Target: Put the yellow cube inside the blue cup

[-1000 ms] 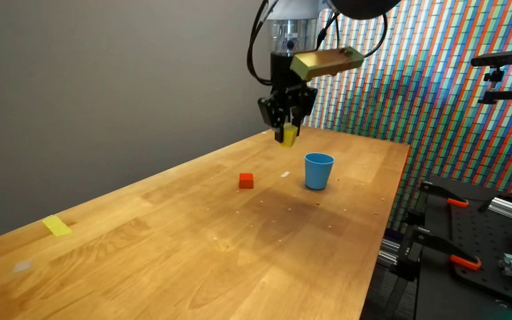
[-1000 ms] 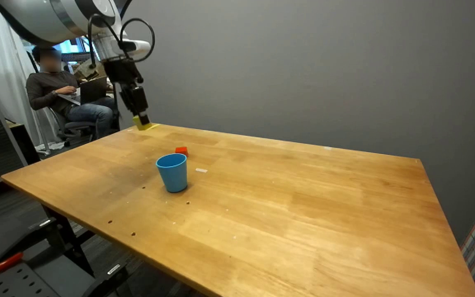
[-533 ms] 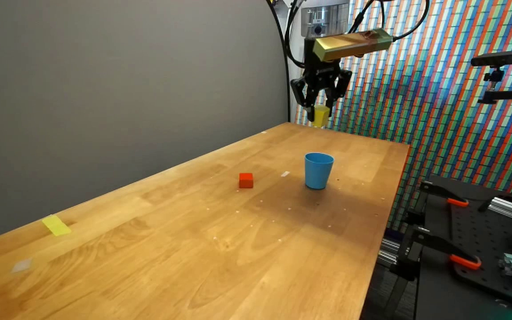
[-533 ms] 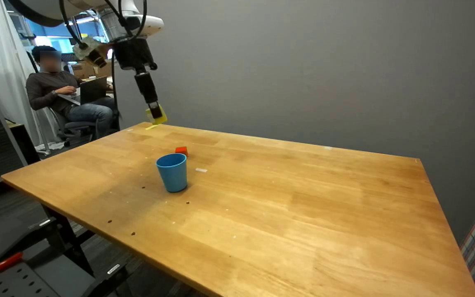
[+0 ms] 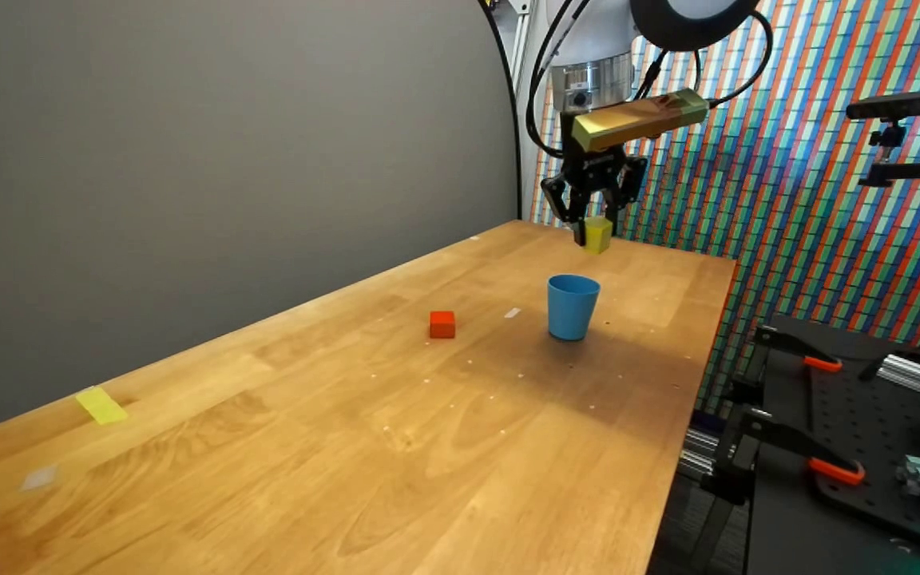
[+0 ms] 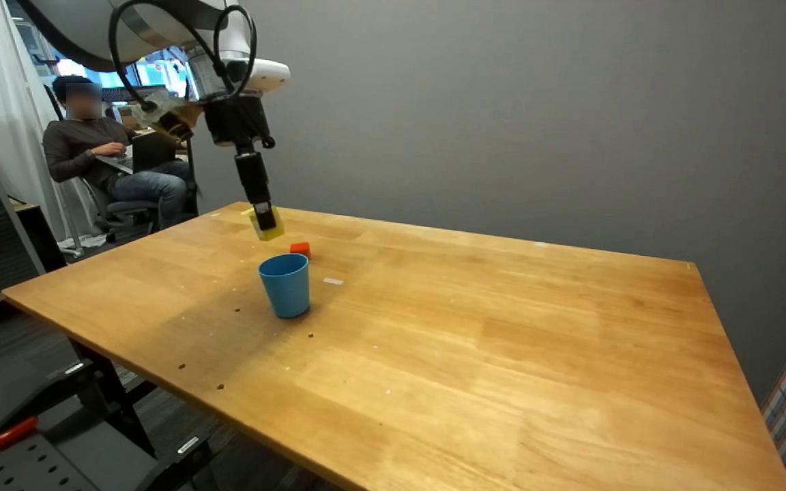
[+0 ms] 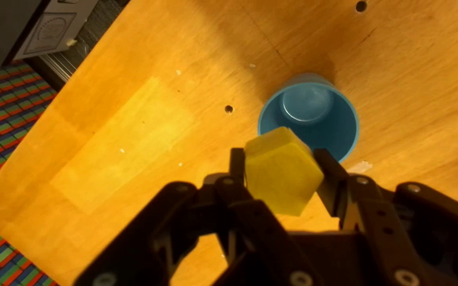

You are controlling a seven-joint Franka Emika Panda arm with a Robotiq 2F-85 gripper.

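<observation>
Gray wall [image 6: 536, 123]: flat, matte, plain. Backdrop [image 5: 795, 160] on another side: bright striped grid in red, blue, green. Table [image 5: 332, 479]: smooth wood-grain top, joined planks, few small round holes, soft shadow, thin flat yellow patch [image 5: 102, 405] near its edge. Person [image 6: 86, 140] seated in the background, laptop [image 6: 154, 150] on lap, face blurred.

Robot arm [image 5: 594, 32]: glossy white casing, shiny metal band. Gripper [image 7: 281, 169]: black, jointed, clamped on the yellow cube [image 5: 600, 238] from two sides, holding it in the air. Vs half a second ago: arm, gripper and cube sit lower in both exterior views; blue cup [image 5: 572, 311] hasn't moved.

Cup: light-blue plastic, round, tapers to base, upright, open top. Cube: smooth, chunky, flat facets; one face looks five-sided in wrist view, where it covers part of the cup's rim. Cube is near the cup but outside it, higher than the rim; can't tell if directly over the opening. Red block [image 5: 442, 325]: small, flat-sided, on the wood, apart from cup, same spot as before. White strip [image 5: 513, 313]: tiny, flat, near cup.
</observation>
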